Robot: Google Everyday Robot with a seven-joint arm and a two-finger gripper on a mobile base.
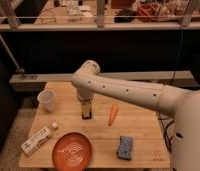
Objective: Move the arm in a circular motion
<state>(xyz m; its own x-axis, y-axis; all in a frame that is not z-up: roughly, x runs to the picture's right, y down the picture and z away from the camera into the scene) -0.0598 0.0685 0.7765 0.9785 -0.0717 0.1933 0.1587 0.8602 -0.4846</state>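
My cream-white arm (128, 91) reaches in from the right edge across the wooden table (143, 135), thick and tubular with small dark dots along it. At a rounded joint (86, 70) it bends down to a short beige tip. The gripper (86, 113) hangs at that tip, pointing straight down, well above the table top near its middle. It stands between a white cup (47, 100) on the left and an orange carrot (112, 114) on the right. Nothing shows in the gripper.
An orange plate (72, 151) lies at the front edge, a white bottle (39, 140) lying on its side at the front left, a blue sponge (125, 147) at the front right. A dark ledge and railing (98, 26) run behind the table.
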